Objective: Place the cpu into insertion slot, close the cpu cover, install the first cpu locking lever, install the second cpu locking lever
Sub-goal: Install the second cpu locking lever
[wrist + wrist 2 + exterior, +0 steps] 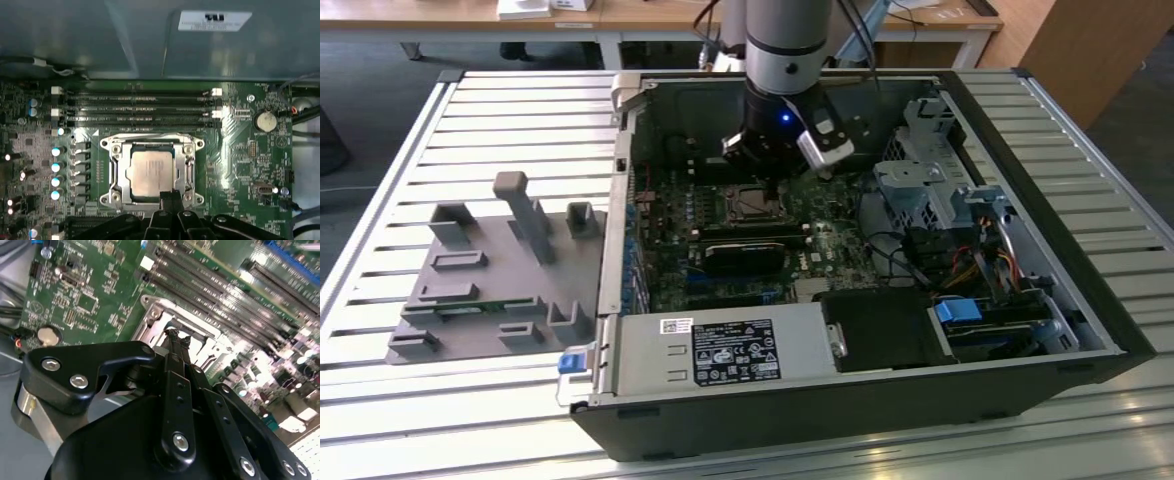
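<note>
The gripper (171,197), nearest the lens in both wrist views, had its fingers drawn together into one narrow tip, clenched on nothing visible. That tip stood at the edge of the slot (151,170), over or touching the cover (116,172); which could not be judged.

In the first wrist view, taken left to right: a column of capacitors (55,167); then the cover lying down flat around the cpu (150,172), which sat seated in the slot with its silver top showing through the window; then a coin cell (265,121). The memory slots (137,107) ran just beyond the socket.

Risks noted:
- A tip off its mark could scrape the cpu top or slide onto nearby board components.
- A lever not caught under its hook would leave the cover unclamped.
- Excess downward force could load the socket unevenly.

The exterior view showed the arm reaching into the open case (881,300) on the slatted worktop (480,110).
</note>
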### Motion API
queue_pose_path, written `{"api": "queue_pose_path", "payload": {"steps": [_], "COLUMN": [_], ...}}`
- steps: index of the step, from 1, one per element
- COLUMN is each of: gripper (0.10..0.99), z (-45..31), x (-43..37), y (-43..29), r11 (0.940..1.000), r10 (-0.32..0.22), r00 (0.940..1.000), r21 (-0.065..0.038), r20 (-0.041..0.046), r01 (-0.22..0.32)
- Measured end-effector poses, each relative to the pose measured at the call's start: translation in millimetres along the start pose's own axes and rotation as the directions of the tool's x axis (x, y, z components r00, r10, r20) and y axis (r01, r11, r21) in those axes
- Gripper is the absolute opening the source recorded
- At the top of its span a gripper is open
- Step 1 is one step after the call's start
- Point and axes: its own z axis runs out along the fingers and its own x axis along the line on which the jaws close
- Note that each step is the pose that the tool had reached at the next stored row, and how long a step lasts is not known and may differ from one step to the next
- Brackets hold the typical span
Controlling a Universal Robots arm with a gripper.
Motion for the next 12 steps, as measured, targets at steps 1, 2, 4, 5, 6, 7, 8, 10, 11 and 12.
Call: {"api": "queue_pose_path", "payload": {"steps": [1,2,4,5,6,7,8,10,11,12], "gripper": [0.106,0.106,0.106,0.106,0.106,0.106,0.106,0.106,0.106,0.106], "z": [-0.1,-0.1,-0.2,-0.2,-0.2,-0.3,-0.3,-0.4,-0.4,-0.4], "x": [0.0,-0.1,-0.2,-0.3,-0.4,-0.4,-0.4,-0.4,-0.5,-0.5], "y": [-1.3,-2.6,-5.3,-6.5,-7.6,-8.4,-9.1,-10.9,-11.9,-12.7], "r11": [1.0000,1.0000,1.0000,1.0000,1.0000,1.0000,1.0000,1.0000,1.0000,1.0000], "r10": [0.000,0.000,0.000,0.000,0.000,0.000,0.000,0.000,0.000,0.000], "r00": [1.0000,1.0000,1.0000,1.0000,1.0000,1.0000,1.0000,1.0000,1.0000,1.0000], "r21": [0.000,0.000,-0.001,-0.001,-0.001,-0.001,-0.001,-0.001,-0.001,-0.001], "r20": [-0.0001,-0.0001,-0.0005,-0.0012,-0.0017,-0.0019,-0.0020,-0.0021,-0.0020,-0.0020], "r01": [0.000,0.000,0.000,0.000,0.000,0.000,0.000,0.000,0.000,0.000]}}
